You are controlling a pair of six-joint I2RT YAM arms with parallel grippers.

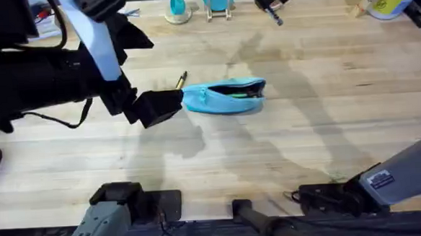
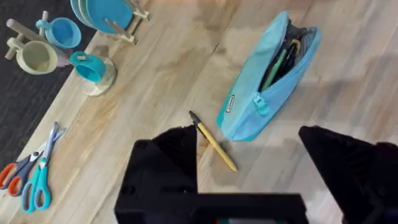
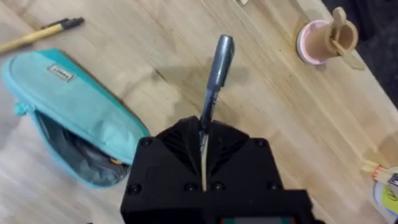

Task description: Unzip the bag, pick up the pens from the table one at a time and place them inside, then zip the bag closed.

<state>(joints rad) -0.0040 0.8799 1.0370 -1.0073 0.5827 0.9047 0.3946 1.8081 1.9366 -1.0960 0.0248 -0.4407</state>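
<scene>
Silver pen gripped, bag unzipped.
My left gripper [image 2: 249, 168] hangs open just beside the bag [image 1: 225, 97], which lies crosswise mid-table [image 1: 220, 168]; the yellow pen [image 1: 180, 80] angles away; farther off, my right gripper [image 3: 204, 146] clamps the silver pen [image 3: 216, 74], pointing outward.

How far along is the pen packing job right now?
The bag is already unzipped, and there are things inside it. In hand: the right gripper is shut on the silver pen, held above the table. Left to do: put that pen in, pick up the yellow pen lying beside the bag by the open left gripper, then zip the bag closed.
</scene>
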